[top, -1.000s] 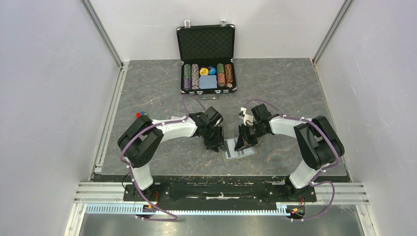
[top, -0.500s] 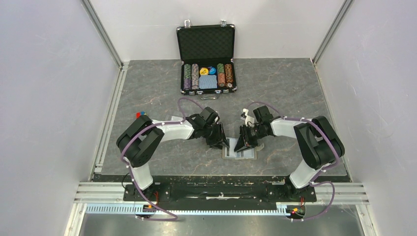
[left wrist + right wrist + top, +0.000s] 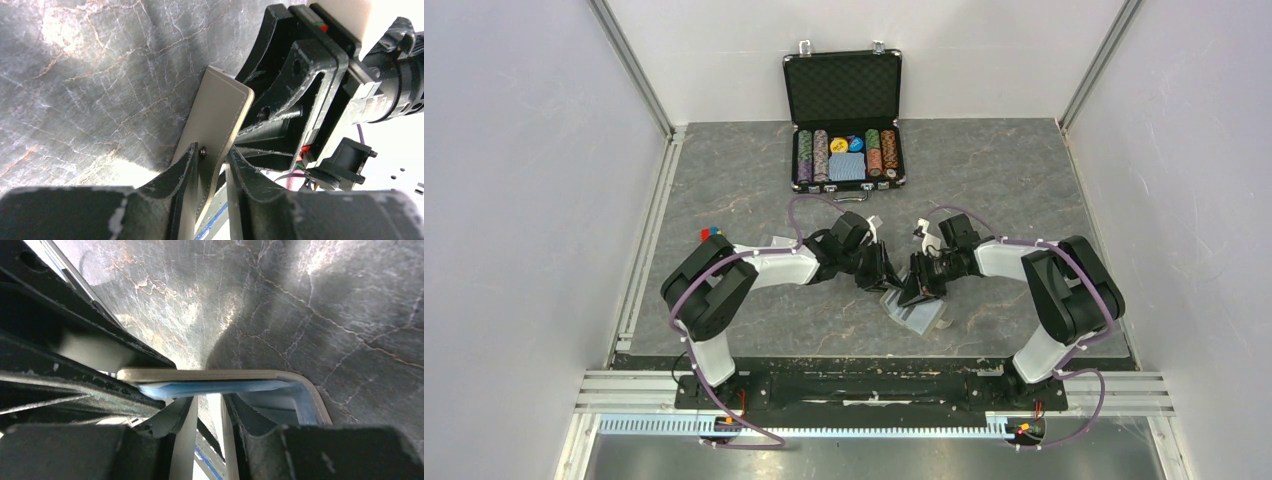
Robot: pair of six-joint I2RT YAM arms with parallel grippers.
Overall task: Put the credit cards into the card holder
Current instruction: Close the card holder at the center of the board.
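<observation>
The card holder [image 3: 916, 318], taupe outside with light blue lining, sits tipped at the table's near middle between both grippers. My left gripper [image 3: 886, 278] is closing on its raised taupe flap [image 3: 220, 110]. The flap's small snap stud sits by the left gripper's [image 3: 212, 152] fingertips. My right gripper [image 3: 907, 290] faces it from the right. In the right wrist view the holder's edge and blue lining [image 3: 225, 382] lie across the right gripper's [image 3: 207, 402] tips, and one finger reaches inside the fold. Its jaws stand slightly apart with nothing between them. The credit cards do not show.
An open black poker-chip case [image 3: 844, 150] with chips and a blue deck stands at the back middle. A clear sleeve [image 3: 774, 241] lies behind the left arm. White walls close in both sides, and a metal rail [image 3: 639, 290] runs along the left edge.
My left gripper has moved right to meet the right one and narrowed onto the flap. The card holder, flat a second ago, now sits tipped with its flap raised.
</observation>
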